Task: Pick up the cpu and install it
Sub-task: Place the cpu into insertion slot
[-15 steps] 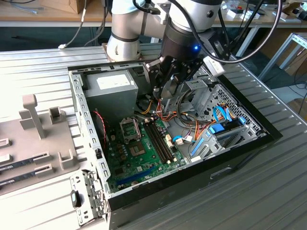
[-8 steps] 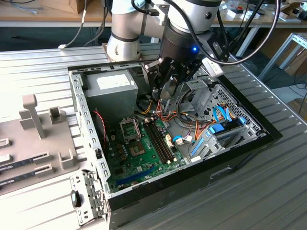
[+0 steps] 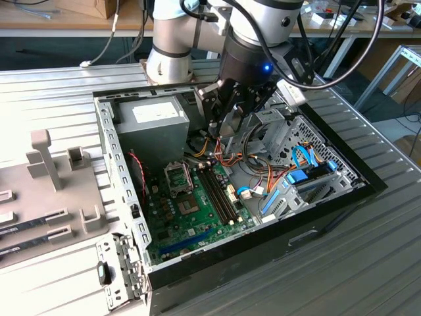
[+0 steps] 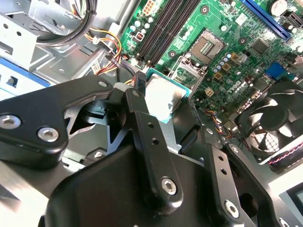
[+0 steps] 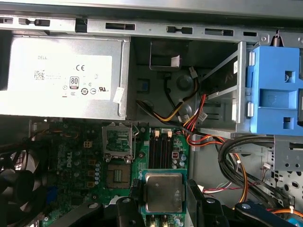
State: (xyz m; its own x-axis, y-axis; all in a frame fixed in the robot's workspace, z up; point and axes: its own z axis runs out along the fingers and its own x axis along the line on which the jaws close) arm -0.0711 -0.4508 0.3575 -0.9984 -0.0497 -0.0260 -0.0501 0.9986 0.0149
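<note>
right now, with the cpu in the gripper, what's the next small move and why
Probably a sideways shift toward the open socket, without lowering. The gripper is shut on the cpu, which in the first wrist view hangs over the memory slots, beside the socket rather than above it. Lowering here would likely land it on the slots.

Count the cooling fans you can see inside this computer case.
1. A black fan sits at the green board's edge, past the empty socket, seen in both wrist views. The tool gripping the cpu may hide others, as may the power supply.
</note>
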